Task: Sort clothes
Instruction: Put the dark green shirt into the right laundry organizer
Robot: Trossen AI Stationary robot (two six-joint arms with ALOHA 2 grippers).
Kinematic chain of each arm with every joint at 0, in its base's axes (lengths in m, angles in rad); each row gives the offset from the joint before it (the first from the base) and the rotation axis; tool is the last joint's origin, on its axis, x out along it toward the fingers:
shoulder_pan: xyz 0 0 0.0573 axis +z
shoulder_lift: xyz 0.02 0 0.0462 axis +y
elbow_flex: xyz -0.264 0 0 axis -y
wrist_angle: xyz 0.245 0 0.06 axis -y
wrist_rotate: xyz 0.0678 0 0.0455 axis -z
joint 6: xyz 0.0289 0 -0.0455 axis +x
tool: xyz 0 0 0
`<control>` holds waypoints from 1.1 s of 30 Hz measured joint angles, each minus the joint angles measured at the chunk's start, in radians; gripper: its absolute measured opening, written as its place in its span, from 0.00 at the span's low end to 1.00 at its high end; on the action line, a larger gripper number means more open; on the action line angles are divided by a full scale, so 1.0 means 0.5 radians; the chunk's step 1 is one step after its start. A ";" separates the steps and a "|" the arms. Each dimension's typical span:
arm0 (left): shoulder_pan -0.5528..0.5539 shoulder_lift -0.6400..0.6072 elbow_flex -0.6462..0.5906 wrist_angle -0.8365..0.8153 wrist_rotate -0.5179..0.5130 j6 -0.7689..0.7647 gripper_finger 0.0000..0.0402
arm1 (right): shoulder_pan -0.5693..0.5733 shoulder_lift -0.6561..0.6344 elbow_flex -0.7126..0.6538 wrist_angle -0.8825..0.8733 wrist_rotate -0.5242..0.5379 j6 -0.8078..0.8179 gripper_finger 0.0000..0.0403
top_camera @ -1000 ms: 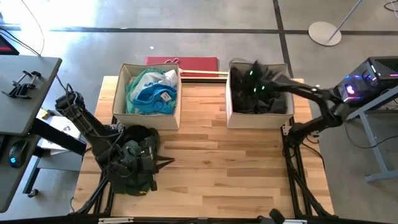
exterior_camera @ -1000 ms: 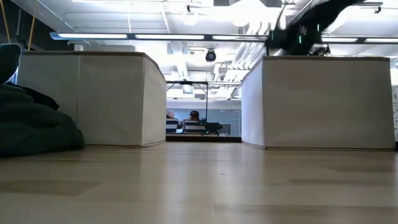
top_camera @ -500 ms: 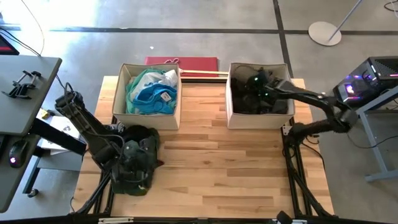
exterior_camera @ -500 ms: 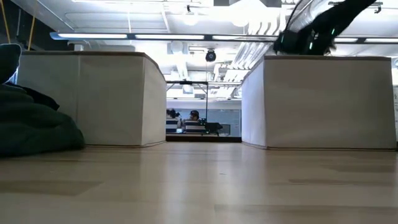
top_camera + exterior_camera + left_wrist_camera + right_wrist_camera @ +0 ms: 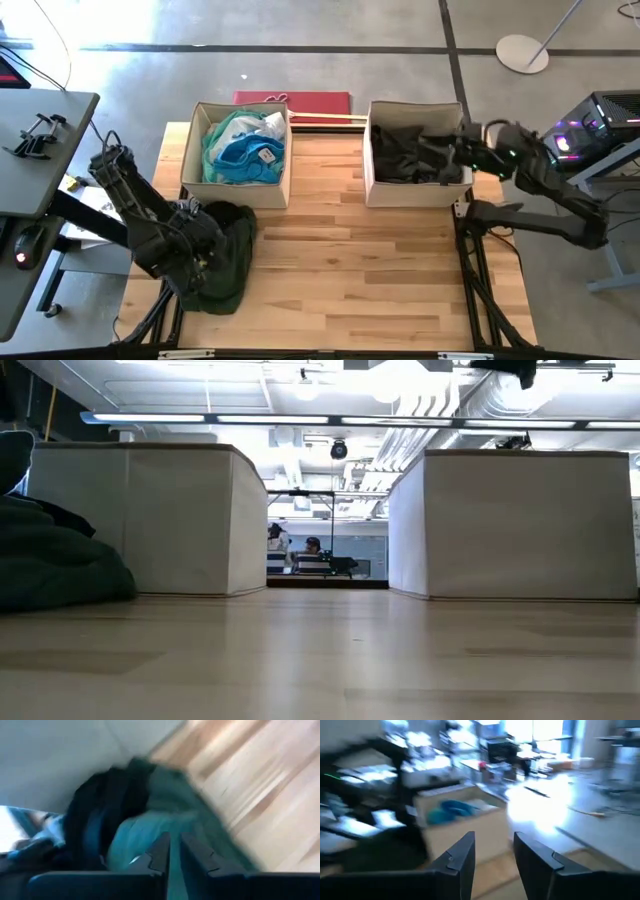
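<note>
A heap of dark green and black clothes [image 5: 225,262] lies on the table's left near part and shows in the low view as a dark mound [image 5: 55,565]. My left gripper [image 5: 203,268] slants down over the heap [image 5: 150,825], its fingers a narrow slit apart, with nothing between them. The left bin [image 5: 192,150] holds teal, blue and white clothes [image 5: 243,148]. The right bin [image 5: 366,160] holds dark clothes [image 5: 410,155]. My right gripper [image 5: 463,155] stands open at that bin's right rim, level and pointing toward the table's left, with nothing between its fingers [image 5: 492,851].
Bare wooden tabletop [image 5: 350,270] stretches between and in front of the two bins. A red flat object [image 5: 292,99] and a wooden stick [image 5: 330,118] lie just past the table's far edge. A grey desk [image 5: 40,140] stands to the left.
My right gripper has drawn up out of the right bin and toward the table's right edge. My left gripper has shifted and turned over the green heap, tipping to point downward.
</note>
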 joint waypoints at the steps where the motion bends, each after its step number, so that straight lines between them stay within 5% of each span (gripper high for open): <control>1: -0.014 -0.014 -0.032 0.025 -0.104 -0.069 0.10 | 0.060 -0.054 -0.030 0.019 -0.022 0.041 0.30; 3: -0.014 -0.034 -0.137 0.116 -0.273 -0.182 0.14 | 0.186 -0.133 -0.105 0.052 -0.031 0.113 0.30; 5: 0.031 -0.030 -0.245 0.271 -0.222 -0.158 0.17 | 0.319 -0.188 -0.208 0.063 -0.058 0.172 0.30; 10: 0.141 0.016 -0.585 0.409 0.375 -0.206 0.17 | 0.648 -0.201 -0.611 0.502 -0.194 0.292 0.30; 13: 0.197 0.028 -0.806 0.707 0.532 -0.223 0.15 | 0.836 -0.140 -0.833 0.928 -0.220 0.346 0.30; 20: 0.397 0.038 -1.163 2.095 0.175 0.197 0.05 | 1.195 0.064 -0.960 1.286 -0.055 0.282 0.30; 24: 0.597 0.018 -1.175 2.905 -0.325 0.887 0.01 | 1.292 0.171 -0.896 1.301 -0.018 0.142 0.30; 28: 0.757 -0.013 -1.131 3.736 -0.167 1.853 0.00 | 1.330 0.281 -0.831 1.308 -0.021 0.093 0.30; 30: 0.781 -0.028 -1.030 3.849 -0.008 2.192 0.00 | 1.347 0.370 -0.818 1.337 -0.022 0.022 0.30; 33: 0.778 -0.063 -0.788 3.504 0.070 2.341 0.00 | 1.356 0.555 -0.818 1.419 -0.024 -0.057 0.30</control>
